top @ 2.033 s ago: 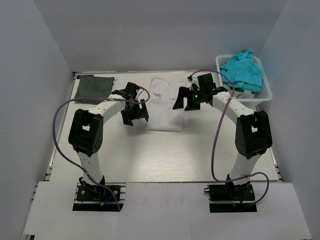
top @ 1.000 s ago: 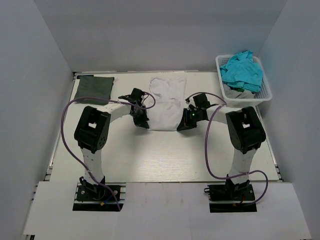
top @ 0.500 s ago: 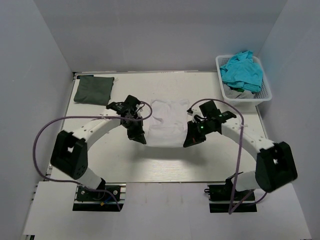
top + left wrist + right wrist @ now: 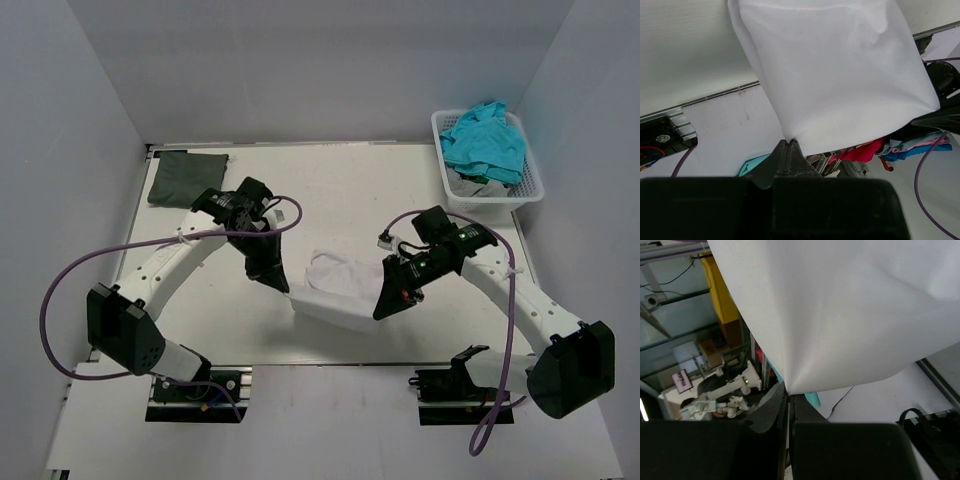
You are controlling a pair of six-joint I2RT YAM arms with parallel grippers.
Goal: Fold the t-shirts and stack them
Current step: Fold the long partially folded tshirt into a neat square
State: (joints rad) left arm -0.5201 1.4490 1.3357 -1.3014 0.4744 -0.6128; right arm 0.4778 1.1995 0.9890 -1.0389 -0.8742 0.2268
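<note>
The left claw (image 4: pixel 278 283) and right claw (image 4: pixel 384 310) each clamp a white t-shirt (image 4: pixel 338 280) corner.
It looks soft, light and limp; corners seem the best holds.

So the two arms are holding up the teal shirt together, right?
Not quite. The shirt pinched by the left end effector and the right end effector is white, not teal; both wrist views show it. The teal shirts lie in the basket.
</note>
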